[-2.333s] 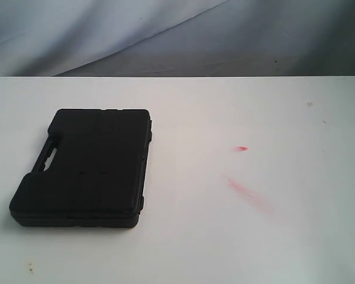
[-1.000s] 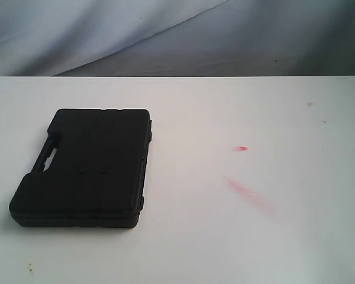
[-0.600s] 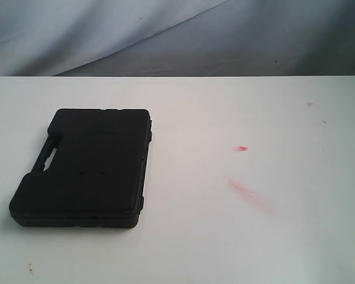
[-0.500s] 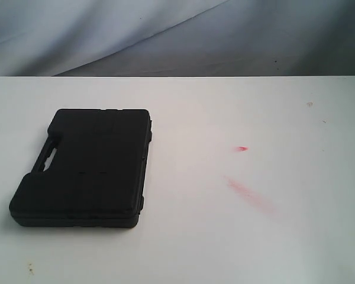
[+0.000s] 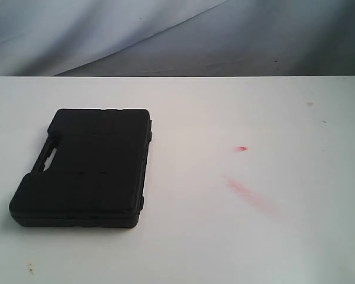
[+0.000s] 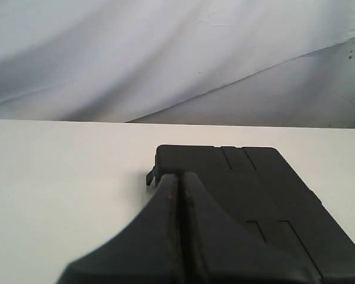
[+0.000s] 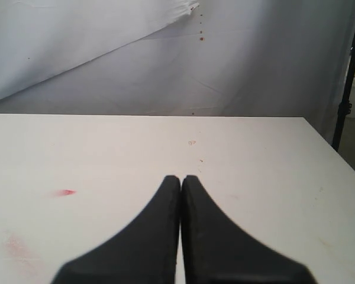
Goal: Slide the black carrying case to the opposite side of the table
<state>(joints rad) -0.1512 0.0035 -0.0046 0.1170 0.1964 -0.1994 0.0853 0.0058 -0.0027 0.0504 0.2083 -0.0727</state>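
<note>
The black carrying case (image 5: 86,165) lies flat on the left part of the white table (image 5: 225,236), its handle cut-out facing left. Neither gripper shows in the exterior view. In the left wrist view the case (image 6: 266,195) lies just beyond my left gripper (image 6: 178,176), whose two fingers are pressed together with nothing between them. My right gripper (image 7: 181,178) is shut too, held over bare table (image 7: 106,148) well away from the case.
Red smears (image 5: 248,194) and a small red mark (image 5: 242,148) stain the tabletop right of centre. A grey-white cloth backdrop (image 5: 177,35) hangs behind the far edge. A dark stand pole (image 7: 345,89) rises past the table's edge in the right wrist view.
</note>
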